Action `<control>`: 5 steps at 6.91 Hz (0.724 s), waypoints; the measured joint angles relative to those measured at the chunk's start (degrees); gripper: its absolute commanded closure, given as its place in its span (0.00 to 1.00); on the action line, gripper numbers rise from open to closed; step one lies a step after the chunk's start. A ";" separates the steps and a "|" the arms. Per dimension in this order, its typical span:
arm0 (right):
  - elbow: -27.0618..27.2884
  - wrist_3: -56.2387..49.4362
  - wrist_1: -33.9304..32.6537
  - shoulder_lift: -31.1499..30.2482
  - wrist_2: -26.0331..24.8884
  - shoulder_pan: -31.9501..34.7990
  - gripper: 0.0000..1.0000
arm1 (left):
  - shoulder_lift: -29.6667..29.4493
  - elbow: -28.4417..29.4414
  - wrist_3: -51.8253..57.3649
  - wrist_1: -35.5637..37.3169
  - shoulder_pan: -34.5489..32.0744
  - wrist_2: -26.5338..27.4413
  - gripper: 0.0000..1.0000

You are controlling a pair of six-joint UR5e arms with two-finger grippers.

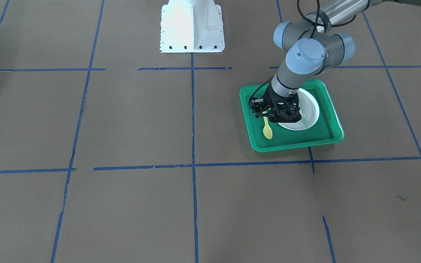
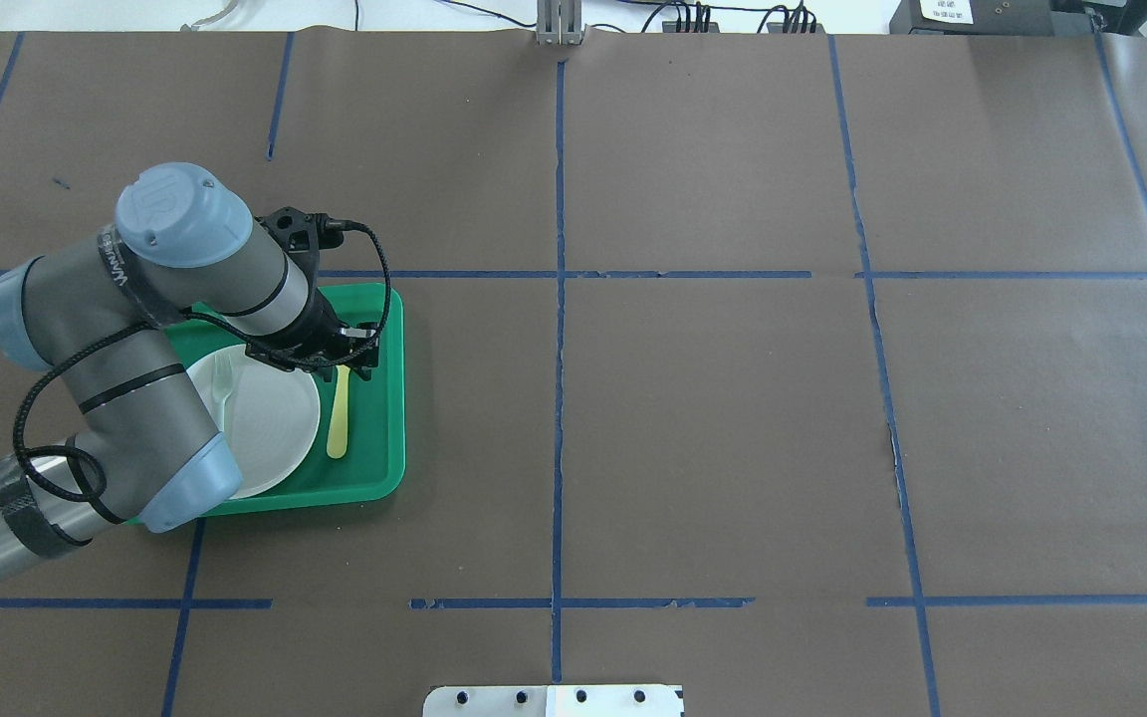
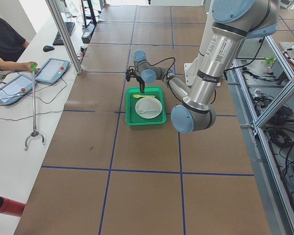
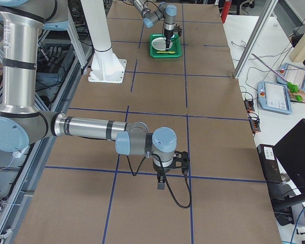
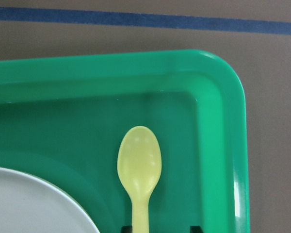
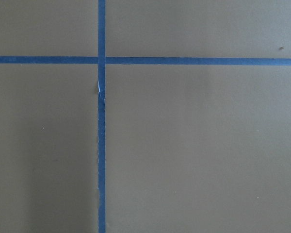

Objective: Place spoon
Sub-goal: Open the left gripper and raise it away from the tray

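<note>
The yellow spoon (image 5: pixel 138 165) lies flat on the floor of the green tray (image 5: pixel 223 121), beside the white plate (image 5: pixel 29 204). In the overhead view the spoon (image 2: pixel 339 418) lies along the plate's (image 2: pixel 270 418) right side. My left gripper (image 5: pixel 160 228) hovers low over the spoon's middle. It is open, with a fingertip on either side of the handle. It also shows in the front view (image 1: pixel 269 118), above the spoon (image 1: pixel 267 129). My right gripper (image 4: pixel 161 183) hangs over bare table far from the tray; it is open.
A pale translucent fork (image 2: pixel 223 383) lies on the plate. The tray (image 2: pixel 374 478) sits on brown paper with blue tape lines. The white arm base (image 1: pixel 192 25) stands at the robot's side. The left arm's wrist (image 2: pixel 175 214) hangs over the tray's left part.
</note>
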 measured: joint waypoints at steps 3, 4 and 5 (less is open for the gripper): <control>0.00 0.00 0.00 0.00 0.00 0.00 0.00 | 0.53 -6.81 8.30 6.13 -7.57 0.09 0.00; 0.00 0.00 0.00 0.00 0.00 0.00 0.00 | 1.31 -7.49 15.76 8.12 -12.04 0.11 0.00; 0.00 -0.02 0.02 0.00 0.00 0.00 0.00 | 2.82 -7.48 25.41 9.71 -16.86 0.09 0.00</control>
